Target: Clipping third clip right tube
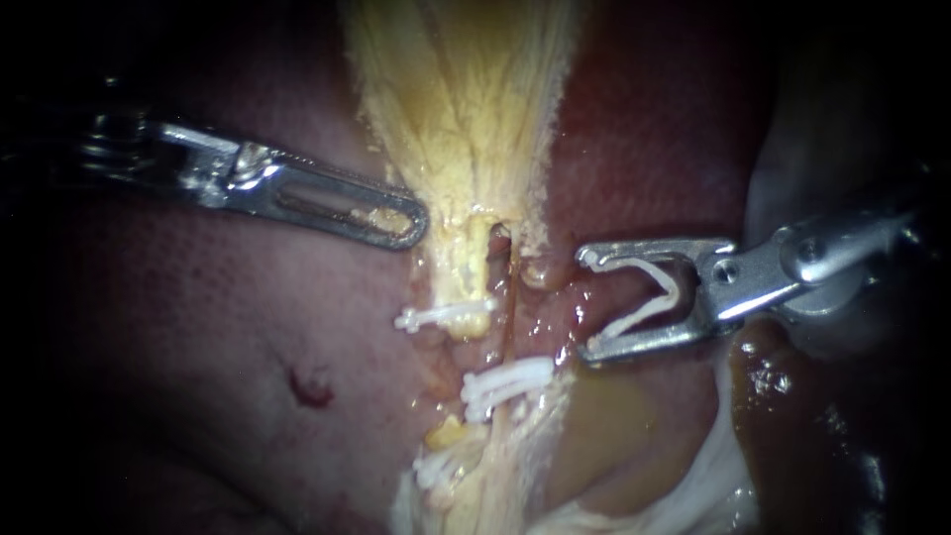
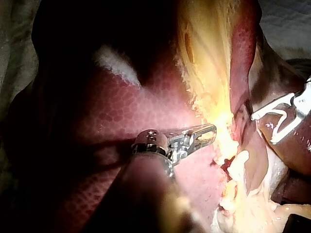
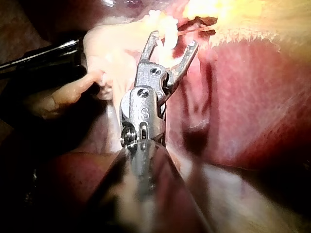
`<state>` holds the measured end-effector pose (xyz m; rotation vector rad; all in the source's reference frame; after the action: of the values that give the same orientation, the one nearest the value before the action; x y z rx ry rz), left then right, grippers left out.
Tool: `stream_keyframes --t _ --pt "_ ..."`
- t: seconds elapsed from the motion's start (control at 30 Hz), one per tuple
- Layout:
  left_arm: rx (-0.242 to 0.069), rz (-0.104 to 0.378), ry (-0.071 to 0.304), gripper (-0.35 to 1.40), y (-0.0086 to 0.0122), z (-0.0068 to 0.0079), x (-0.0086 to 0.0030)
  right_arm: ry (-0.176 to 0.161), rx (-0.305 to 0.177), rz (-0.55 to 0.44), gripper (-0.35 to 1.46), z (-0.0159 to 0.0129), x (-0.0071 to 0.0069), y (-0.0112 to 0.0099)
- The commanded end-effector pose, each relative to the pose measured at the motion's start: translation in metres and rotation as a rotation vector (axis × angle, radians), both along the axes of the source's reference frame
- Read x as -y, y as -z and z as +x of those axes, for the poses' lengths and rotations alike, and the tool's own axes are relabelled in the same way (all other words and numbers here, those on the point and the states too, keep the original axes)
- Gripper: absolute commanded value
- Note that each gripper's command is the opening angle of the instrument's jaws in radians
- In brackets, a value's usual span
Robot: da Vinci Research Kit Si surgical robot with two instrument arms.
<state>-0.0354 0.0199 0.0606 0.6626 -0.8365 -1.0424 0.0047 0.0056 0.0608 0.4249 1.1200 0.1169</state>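
**Open clip sits just beside the right tube**

The right tube is a thin reddish line running down the middle of the endoscope view. Just to the right of it, not touching it, is the right instrument. Its jaws are spread wide and point at the tube. A white open clip, bent like a V, sits inside them with one leg along each jaw. The jaws hold it from both sides. The right tube is not between the clip's legs.

Lower down the right tube, white shut clips lie across it. They sit too close together to count. Just to the left of the right tube is the thicker, yellow left tube. One lone clip lies across it.

Above the right tube, the yellow tissue spreads out like a fan. The left instrument is on the left side of the right tube, past the left tube. Its tip is at the edge of the yellow tissue. Its jaws lie close together, and a bit of yellow shows in the jaw's long window, so they seem to pinch that edge.

The dark red liver lies on both sides of the right tube.

In the left wrist view, the right instrument shows on the far side of the yellow tissue from the left instrument's narrow jaws.
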Motion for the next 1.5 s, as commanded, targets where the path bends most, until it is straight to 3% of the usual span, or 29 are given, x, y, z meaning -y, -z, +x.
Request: stream_keyframes --t 0.03,0.17,0.27,0.47,0.6,0.83,0.97,1.23,1.5 --pt "0.001 0.001 -0.001 -0.35 0.0 0.0 0.0 0.0 0.0 0.0 0.5 0.0 0.0 0.0" --pt "0.004 0.003 -0.005 -0.35 0.0005 0.0007 -0.0001 0.002 -0.002 0.001 0.5 0.0 0.0 0.0" --pt "0.006 0.006 -0.008 -0.35 0.0013 0.002 -0.0005 0.002 -0.001 0.001 0.5 0.0 0.0 0.0" --pt "-0.007 -0.006 0.022 -0.35 0.0042 0.0056 -0.0025 0.002 -0.001 0.001 0.5 0.0002 0.0 -0.0001" --pt "-0.007 -0.019 0.038 -0.35 0.0055 0.007 -0.0036 0.005 -0.004 0.004 0.5 0.0003 -0.0001 -0.0001" --pt "-0.008 -0.022 0.043 -0.35 0.0055 0.007 -0.0035 0.011 -0.012 0.008 0.5 0.0008 0.0 0.0" --pt "-0.009 -0.023 0.044 -0.35 0.0053 0.007 -0.0034 0.039 -0.032 0.019 0.5 0.0018 -0.0001 -0.0002" --pt "-0.01 -0.024 0.045 -0.35 0.0052 0.0069 -0.0032 0.011 -0.017 0.124 0.5 0.0046 0.0003 -0.0019" --pt "-0.01 -0.024 0.045 -0.35 0.0052 0.0068 -0.0032 -0.014 0.0 0.218 0.5 0.0074 0.0003 -0.0051"
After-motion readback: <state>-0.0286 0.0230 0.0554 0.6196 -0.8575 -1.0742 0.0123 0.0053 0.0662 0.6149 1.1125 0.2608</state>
